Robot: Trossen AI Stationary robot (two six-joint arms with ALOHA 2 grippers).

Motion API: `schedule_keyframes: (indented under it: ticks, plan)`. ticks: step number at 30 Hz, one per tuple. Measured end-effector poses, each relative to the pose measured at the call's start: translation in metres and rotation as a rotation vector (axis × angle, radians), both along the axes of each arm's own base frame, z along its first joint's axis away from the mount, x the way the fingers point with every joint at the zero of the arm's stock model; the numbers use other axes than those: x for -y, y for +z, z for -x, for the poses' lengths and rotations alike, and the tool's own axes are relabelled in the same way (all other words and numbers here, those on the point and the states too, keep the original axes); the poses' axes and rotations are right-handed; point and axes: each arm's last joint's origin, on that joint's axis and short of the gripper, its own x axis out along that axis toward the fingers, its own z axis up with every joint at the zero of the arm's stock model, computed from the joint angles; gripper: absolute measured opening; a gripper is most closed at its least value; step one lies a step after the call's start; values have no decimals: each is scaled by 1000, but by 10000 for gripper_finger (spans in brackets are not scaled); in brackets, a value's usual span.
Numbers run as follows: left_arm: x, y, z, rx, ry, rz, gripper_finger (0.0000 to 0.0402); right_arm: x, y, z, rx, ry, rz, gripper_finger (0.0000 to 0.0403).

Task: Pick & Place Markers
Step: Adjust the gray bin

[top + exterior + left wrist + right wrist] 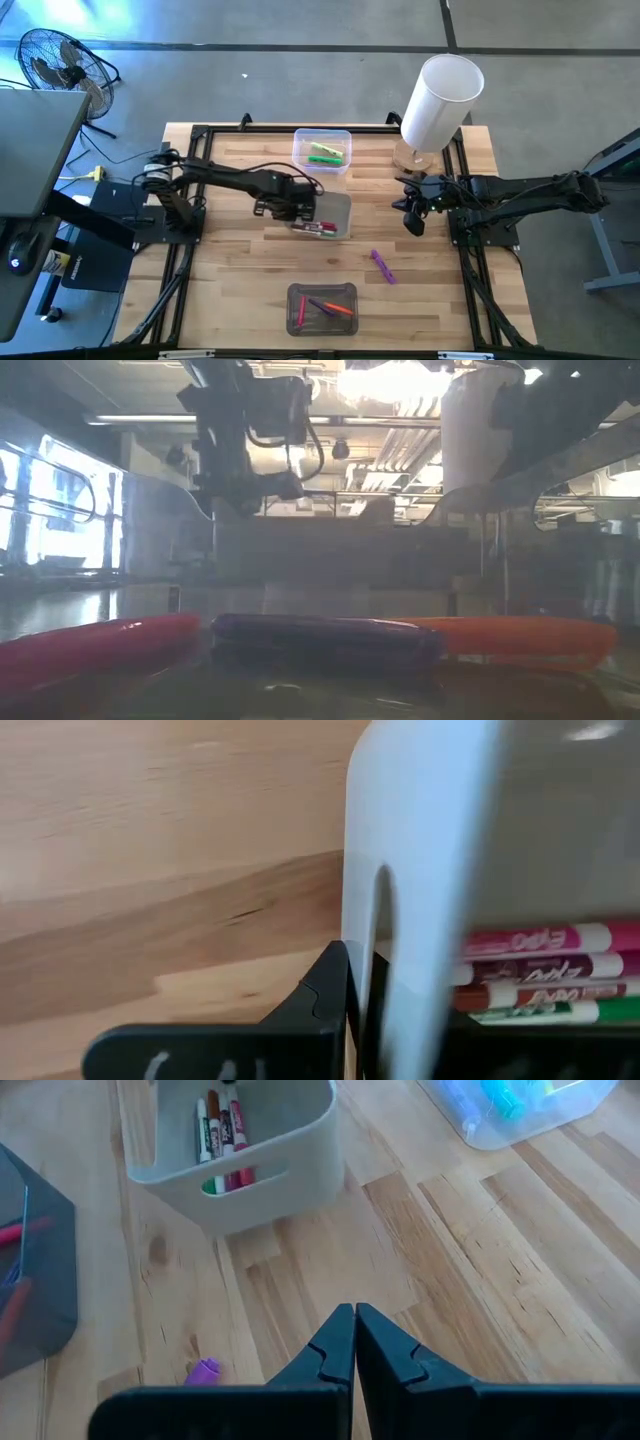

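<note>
A pale grey bin (pixel 335 212) stands mid-table with several markers (pixel 315 228) lying in it; they also show in the left wrist view (pixel 540 970), pink, dark red, red and green. My left gripper (pixel 298 207) is shut on this bin's left end. One purple marker (pixel 382 266) lies loose on the table, and its tip shows in the right wrist view (pixel 203 1371). My right gripper (pixel 354 1342) is shut and empty, above the table to the right of the bin (pixel 235 1155). My left gripper pinches the grey bin's end wall (pixel 400 950) beside its handle slot. One finger (pixel 325 995) is outside the wall and the other, mostly hidden, is inside. The fingers come from above, pointing down. Whether the bin is off the table, I cannot tell.
A clear bin (pixel 322 150) with green and yellow markers stands at the far edge. A dark see-through bin (pixel 322 308) near the front edge holds red, purple and orange markers (pixel 320 635). A big white cylinder (pixel 437 100) stands at the far right.
</note>
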Motion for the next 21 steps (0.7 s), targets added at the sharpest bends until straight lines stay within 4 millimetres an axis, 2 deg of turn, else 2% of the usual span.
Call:
schedule_keyframes:
  ticks: [6, 13, 21]
  plan:
    - [-1, -13, -11, 27, 27, 10, 0, 0, 0, 0, -1, 3, 4, 1]
    - [0, -22, -13, 7, 53, 49, 4, 0, 0, 0, -5, 15, 17, 1]
    - [-1, -23, -17, 39, 76, 21, 40, 0, 0, 0, -8, 22, 26, 2]
